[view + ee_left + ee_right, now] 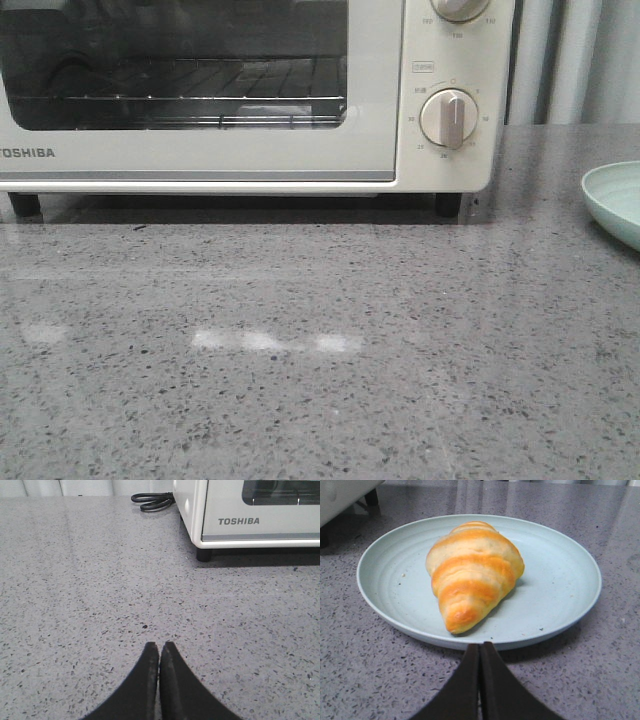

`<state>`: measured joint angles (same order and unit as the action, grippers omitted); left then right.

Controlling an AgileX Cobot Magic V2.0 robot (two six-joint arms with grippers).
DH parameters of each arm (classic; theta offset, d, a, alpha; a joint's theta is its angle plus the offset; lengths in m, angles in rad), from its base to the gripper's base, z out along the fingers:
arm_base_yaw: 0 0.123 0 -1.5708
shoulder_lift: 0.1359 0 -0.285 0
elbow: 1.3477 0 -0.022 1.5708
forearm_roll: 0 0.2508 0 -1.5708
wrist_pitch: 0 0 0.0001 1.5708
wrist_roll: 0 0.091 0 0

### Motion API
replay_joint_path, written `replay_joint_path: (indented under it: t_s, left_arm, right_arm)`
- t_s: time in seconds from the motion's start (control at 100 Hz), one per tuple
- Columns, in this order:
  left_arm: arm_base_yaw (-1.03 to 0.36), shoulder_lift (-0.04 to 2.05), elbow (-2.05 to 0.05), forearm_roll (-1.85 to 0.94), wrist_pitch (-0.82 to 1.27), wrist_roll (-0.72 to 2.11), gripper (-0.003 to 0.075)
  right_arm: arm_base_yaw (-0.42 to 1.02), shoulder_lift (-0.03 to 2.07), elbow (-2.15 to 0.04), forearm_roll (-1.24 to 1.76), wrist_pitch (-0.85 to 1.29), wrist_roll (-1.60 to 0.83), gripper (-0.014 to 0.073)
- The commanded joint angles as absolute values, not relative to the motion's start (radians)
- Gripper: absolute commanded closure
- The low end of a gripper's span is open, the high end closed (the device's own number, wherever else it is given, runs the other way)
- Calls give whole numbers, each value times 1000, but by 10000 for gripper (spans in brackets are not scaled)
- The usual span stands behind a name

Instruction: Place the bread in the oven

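Right wrist view: bread [472,575] lies on plate [560,605] just beyond the closed, empty right hand [480,647]

Bright, soft light shines down, leaving white glare patches on the speckled grey stone table [300,400] and a dark shadow under the cream-white toaster oven [250,150].

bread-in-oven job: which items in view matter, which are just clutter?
Job items:
- bread, lying on the plate
- oven, door closed
- plate, pale green, holds the bread to the oven's right
- left gripper and right gripper, both shut, holding nothing

Just lying about:
- black cord, coiled beside the oven's left side
- curtain behind the table
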<state>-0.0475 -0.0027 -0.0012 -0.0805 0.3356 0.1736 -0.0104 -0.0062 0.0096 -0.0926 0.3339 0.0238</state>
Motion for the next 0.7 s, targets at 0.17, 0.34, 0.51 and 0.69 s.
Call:
replay_joint_path:
  t_s: [0.17, 0.34, 0.51, 0.69]
  left_arm:
    - [-56, -33, 25, -81, 193, 171, 741]
    - [-56, -33, 25, -130, -8, 171, 741]
    - [-56, -33, 23, -279, -100, 171, 741]
    - [-56, -33, 23, -282, -153, 171, 741]
  right_arm:
    - [-12, -30, 21, -106, 308, 22, 670]
    - [-12, -30, 21, 107, 189, 26, 670]
    - [-12, -30, 21, 187, 98, 26, 670]
    - [-12, -30, 21, 75, 56, 14, 670]
